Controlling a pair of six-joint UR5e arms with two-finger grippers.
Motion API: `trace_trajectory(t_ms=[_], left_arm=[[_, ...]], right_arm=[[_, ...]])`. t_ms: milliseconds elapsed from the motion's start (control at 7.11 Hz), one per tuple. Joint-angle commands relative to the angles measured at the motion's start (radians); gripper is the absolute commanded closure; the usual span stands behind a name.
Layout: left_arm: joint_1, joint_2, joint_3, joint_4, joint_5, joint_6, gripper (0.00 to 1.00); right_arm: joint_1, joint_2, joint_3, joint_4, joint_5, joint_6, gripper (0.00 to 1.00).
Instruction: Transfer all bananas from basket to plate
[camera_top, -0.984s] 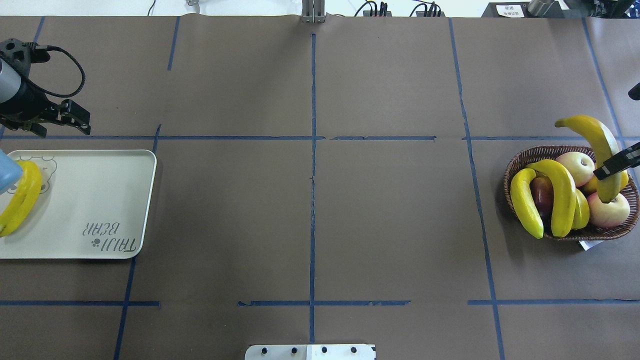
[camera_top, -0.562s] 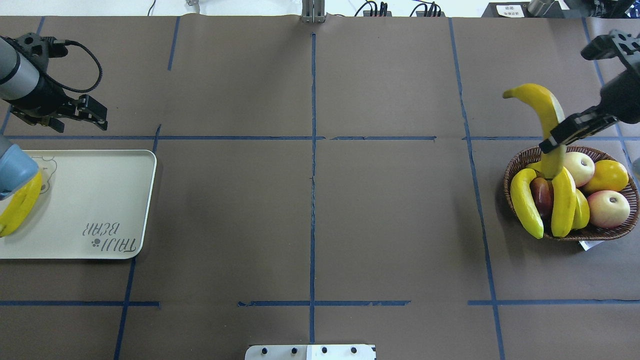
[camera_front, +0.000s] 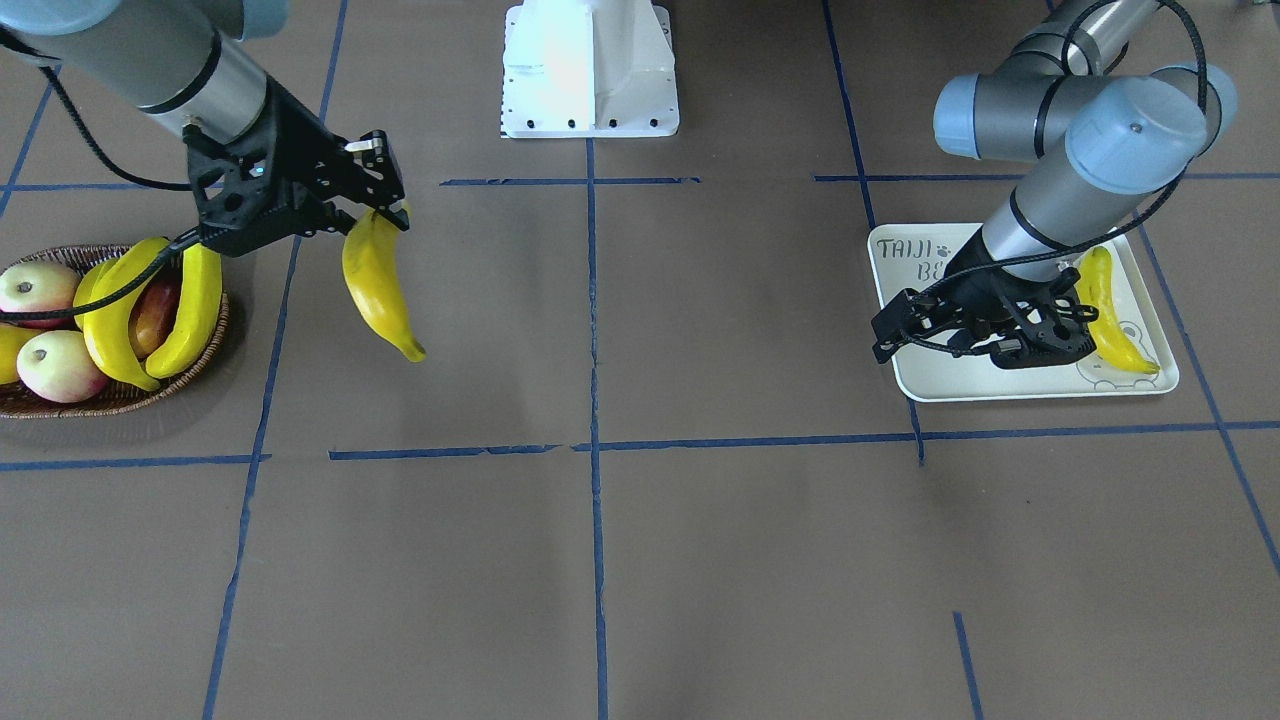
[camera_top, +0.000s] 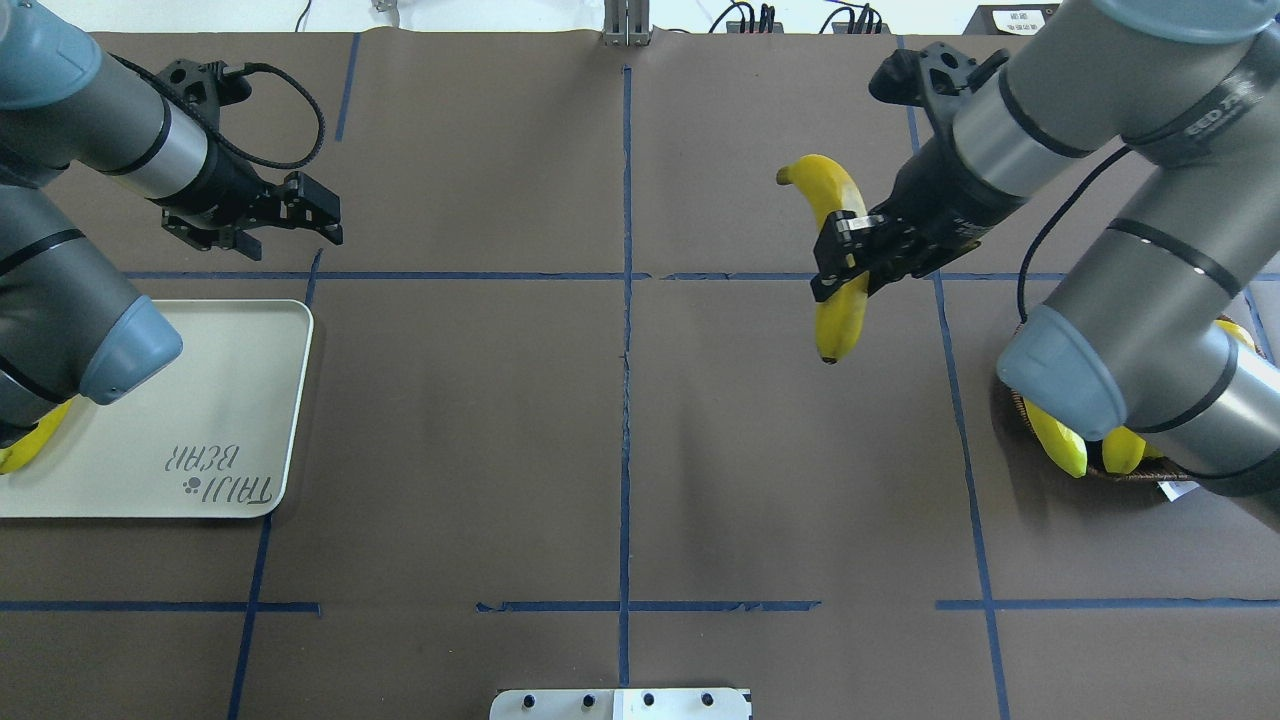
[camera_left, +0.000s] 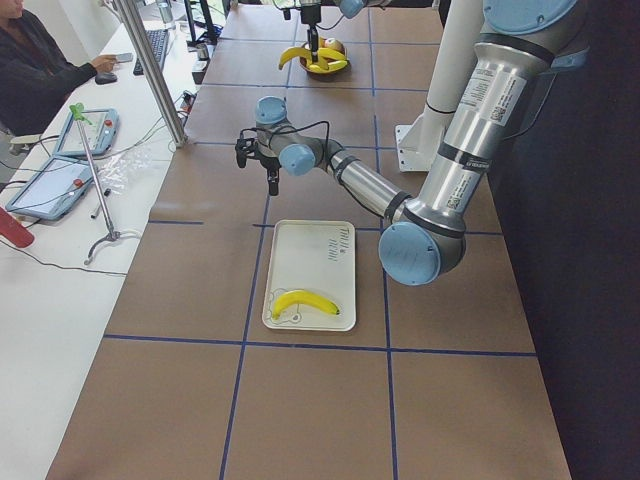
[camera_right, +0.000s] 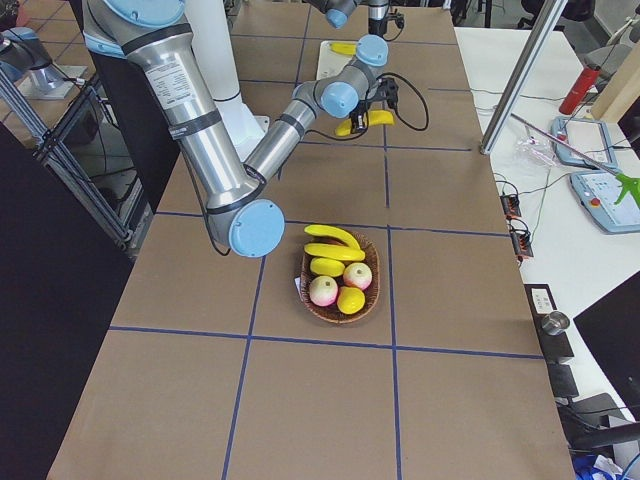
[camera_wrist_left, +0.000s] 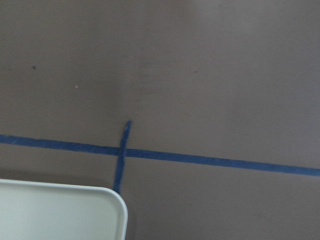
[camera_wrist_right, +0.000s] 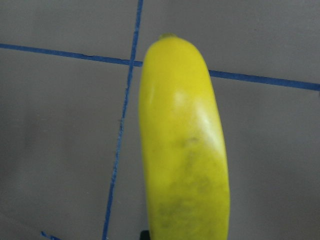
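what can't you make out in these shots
Overhead: the right arm covers most of the basket; the left arm hides all but a tip of the banana on the plate.
Right wrist view: the bottom edge cuts off the held banana.

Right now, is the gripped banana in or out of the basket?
Out. The right pincer holds the banana above the table, apart from the basket.

The table (camera_top: 500, 450) is brown, crossed by a grid of blue tape (camera_top: 625, 420). One banana (camera_top: 838, 320) is glossy yellow with a paler, faintly brown-mottled side. The plate (camera_top: 200, 400) is pale cream with grey lettering and a bear outline. The basket (camera_front: 110, 400) is brown weave, and its apples (camera_front: 60, 365) are pink and cream.
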Motion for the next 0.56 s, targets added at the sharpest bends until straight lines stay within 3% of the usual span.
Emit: trace_trajectory(t_ms=[0,141,422], left_arm=[[0.008,-0.019,0.096,-0.362,-0.002,-0.263,0.00],[0.013,-0.035,0.166,-0.524,-0.002,-0.360,0.00],[0.046,-0.073,0.225,-0.751,0.004,-0.581,0.00]], right_arm=[[-0.125,0.062,0.003,0.060,-0.128,0.163,1.00],[-0.195,0.062,0.000,0.151,-0.218,0.254,1.00],[-0.297,0.071,0.003,0.189,-0.358,0.318,1.00]])
